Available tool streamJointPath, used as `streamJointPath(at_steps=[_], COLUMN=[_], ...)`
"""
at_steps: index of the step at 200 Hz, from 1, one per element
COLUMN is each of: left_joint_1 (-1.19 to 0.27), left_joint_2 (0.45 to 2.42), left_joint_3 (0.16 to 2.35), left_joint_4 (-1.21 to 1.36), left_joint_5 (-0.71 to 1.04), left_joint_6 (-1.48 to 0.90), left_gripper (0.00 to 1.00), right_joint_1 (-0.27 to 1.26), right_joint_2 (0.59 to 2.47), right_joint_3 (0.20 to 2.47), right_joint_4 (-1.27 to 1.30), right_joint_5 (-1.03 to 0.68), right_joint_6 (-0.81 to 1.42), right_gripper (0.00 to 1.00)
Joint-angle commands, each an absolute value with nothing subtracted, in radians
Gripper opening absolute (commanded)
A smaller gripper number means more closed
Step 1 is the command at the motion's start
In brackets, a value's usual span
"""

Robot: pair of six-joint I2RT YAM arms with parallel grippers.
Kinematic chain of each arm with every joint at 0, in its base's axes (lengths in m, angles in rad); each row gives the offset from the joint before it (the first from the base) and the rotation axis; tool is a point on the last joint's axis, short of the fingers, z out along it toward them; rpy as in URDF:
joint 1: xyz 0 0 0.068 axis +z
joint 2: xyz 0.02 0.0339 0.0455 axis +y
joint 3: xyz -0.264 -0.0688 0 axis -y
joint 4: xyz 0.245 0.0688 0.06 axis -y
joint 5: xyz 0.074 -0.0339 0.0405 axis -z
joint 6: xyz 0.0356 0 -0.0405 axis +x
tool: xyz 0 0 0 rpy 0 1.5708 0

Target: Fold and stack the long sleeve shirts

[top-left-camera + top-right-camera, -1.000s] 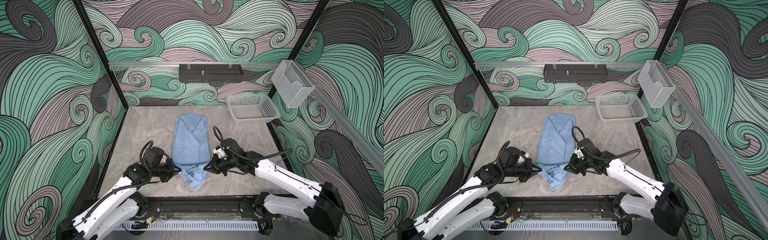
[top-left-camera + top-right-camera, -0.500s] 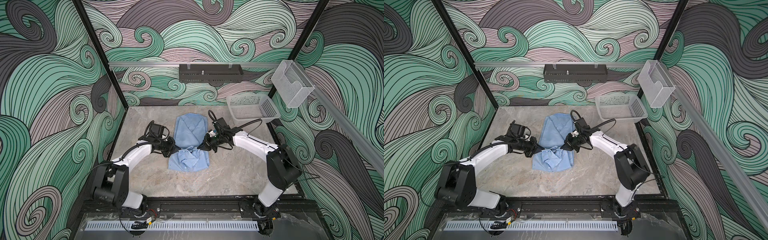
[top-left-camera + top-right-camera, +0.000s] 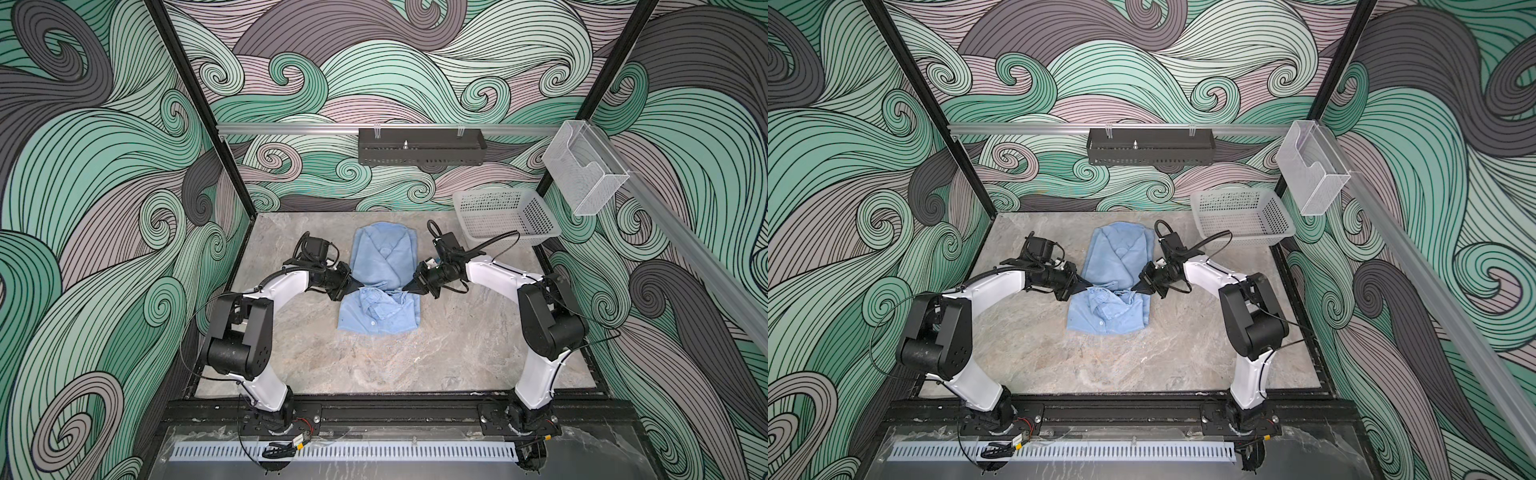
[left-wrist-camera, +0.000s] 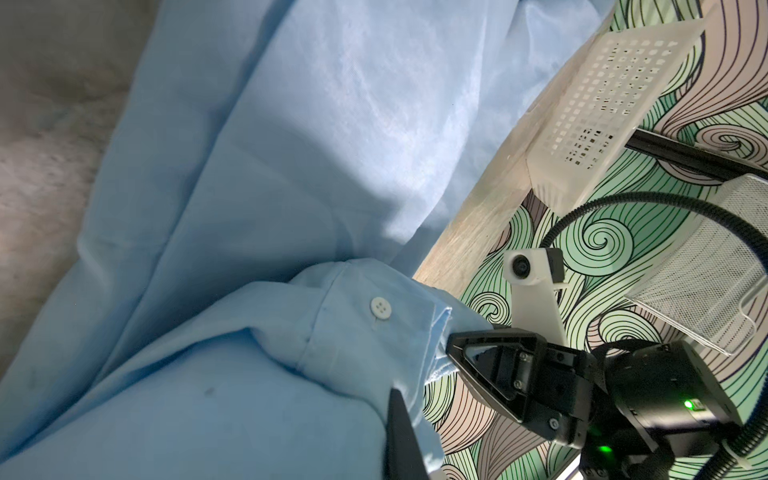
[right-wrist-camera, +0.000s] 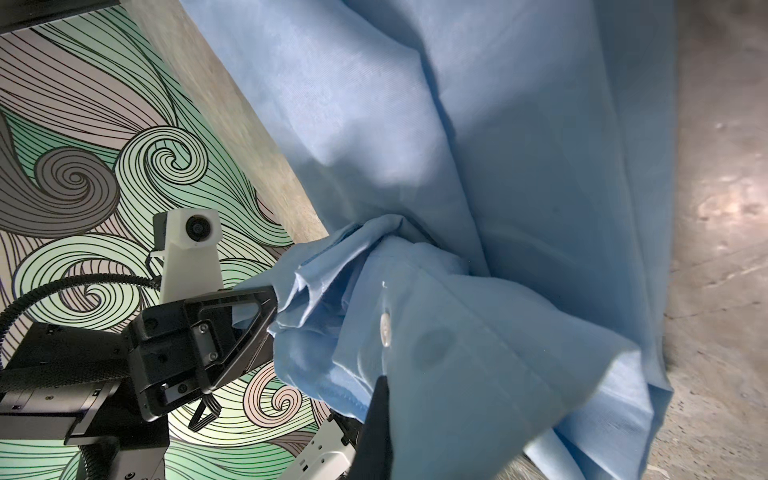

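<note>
My left gripper [image 3: 354,286] and right gripper [image 3: 409,286] pinch the blue shirt [image 3: 384,257].
Both clamp its cloth; their tips are buried in the folds.

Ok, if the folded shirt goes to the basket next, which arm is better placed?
Right, probably. The basket sits at the far corner on its side, close to the right end effector, which is shut on the shirt. The left end effector would have to cross over.
</note>
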State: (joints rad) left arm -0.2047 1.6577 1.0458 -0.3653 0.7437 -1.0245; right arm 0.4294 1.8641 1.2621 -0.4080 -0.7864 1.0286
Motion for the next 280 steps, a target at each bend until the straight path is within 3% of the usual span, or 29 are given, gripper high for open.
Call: streamJointPath(at_steps=[1,42,79,118,171,199,232,250,280], left_joint_1=[-0.199,-0.199,-0.198,-0.185,-0.15,-0.145,-0.164,-0.191,-0.224], left_joint_2=[1.696,1.805,1.897,1.885,1.71,1.619,1.518,1.491,1.496], left_joint_3=[1.09,1.129,1.169,1.246,1.364,1.352,1.209,1.099,0.926], left_joint_4=[-0.352,-0.32,-0.293,-0.327,-0.469,-0.564,-0.608,-0.582,-0.481], left_joint_5=[0.758,0.758,0.74,0.721,0.695,0.683,0.666,0.661,0.681], left_joint_6=[-1.005,-1.009,-1.025,-1.006,-0.886,-0.812,-0.723,-0.713,-0.763], left_gripper=[0.0,0.0,0.0,0.4,0.55,0.56,0.53,0.5,0.46], right_joint_1=[0.424,0.41,0.395,0.382,0.35,0.352,0.453,0.53,0.627], right_joint_2=[1.897,1.964,2.02,1.989,1.804,1.724,1.608,1.57,1.615], right_joint_3=[1.302,1.34,1.36,1.421,1.451,1.466,1.397,1.335,1.285], right_joint_4=[-0.414,-0.418,-0.418,-0.489,-0.637,-0.696,-0.662,-0.593,-0.559], right_joint_5=[-0.789,-0.766,-0.738,-0.694,-0.576,-0.519,-0.34,-0.244,-0.253], right_joint_6=[1.009,1.004,0.99,0.904,0.742,0.606,0.27,0.09,-0.17], right_gripper=[0.04,0.09,0.22,0.42,0.6,0.59,0.42,0.38,0.33])
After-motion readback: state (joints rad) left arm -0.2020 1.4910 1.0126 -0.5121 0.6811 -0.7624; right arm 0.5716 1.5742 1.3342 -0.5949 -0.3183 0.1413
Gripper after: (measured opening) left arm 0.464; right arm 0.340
